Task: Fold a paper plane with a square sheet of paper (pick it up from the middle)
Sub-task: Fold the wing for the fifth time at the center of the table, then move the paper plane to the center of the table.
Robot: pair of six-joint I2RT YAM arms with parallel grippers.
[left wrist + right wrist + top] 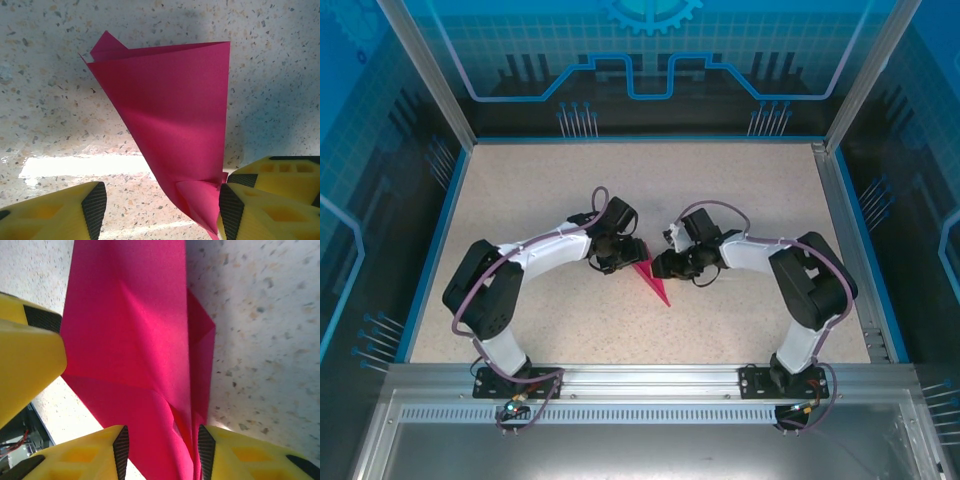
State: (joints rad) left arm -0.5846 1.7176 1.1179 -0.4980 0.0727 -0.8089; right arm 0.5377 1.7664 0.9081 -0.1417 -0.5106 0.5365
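Near the middle of the surface, found the plane lying with its point toward the near edge. Took the step for the last pressing of the creases, or the letting-go after it: saw a narrow dart with a centre fold, so judged the task nearly done. Saw the left claw parted, straddling the narrow end, with the paper close against one dark textured pad and clamped on nothing. Saw the right claw parted too, with the folded layers running up through its gap; could not tell whether either pad touched them. Judged that the next move called for a clean withdrawal, straight off the paper, without snagging the loose flaps. Noted thin, matte magenta paper with sharp straight edges, its layers gaping a little at the wide end rather than lying flat. Noted a pale, hard, speckled surface and yellow plastic fingers with hollow cells. Expected the folds to spring back if left unpressed.
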